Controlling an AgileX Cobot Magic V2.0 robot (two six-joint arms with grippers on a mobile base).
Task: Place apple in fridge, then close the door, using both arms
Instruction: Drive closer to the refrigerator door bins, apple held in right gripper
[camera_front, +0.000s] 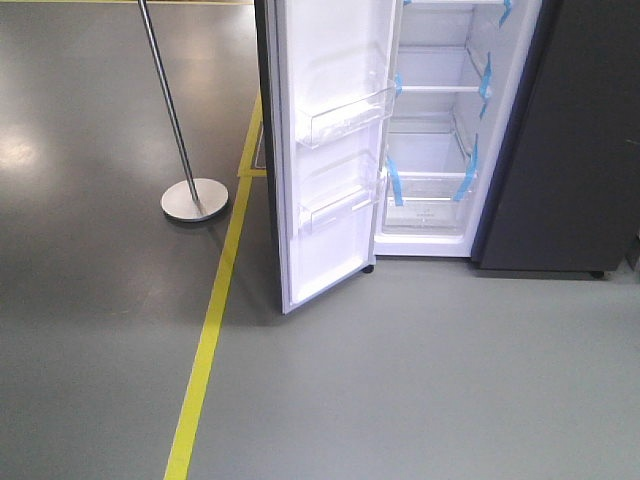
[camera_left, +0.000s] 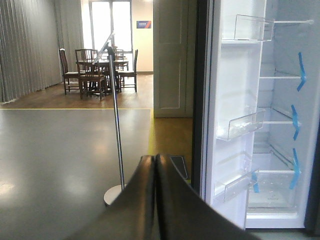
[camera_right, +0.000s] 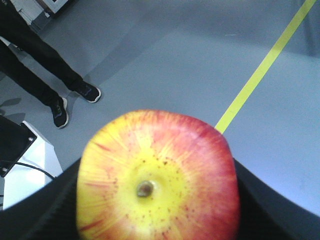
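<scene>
Red-and-yellow apple (camera_right: 157, 180) was clamped in right gripper (camera_right: 157, 205), left gripper (camera_left: 155, 167) was fully closed, door (camera_front: 325, 120) of fridge (camera_front: 440, 150) stood open, blue wall sign (camera_left: 143, 24) was illegible.

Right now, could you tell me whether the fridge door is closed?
No, the door stands open, its white inside and clear bins facing the camera.
</scene>
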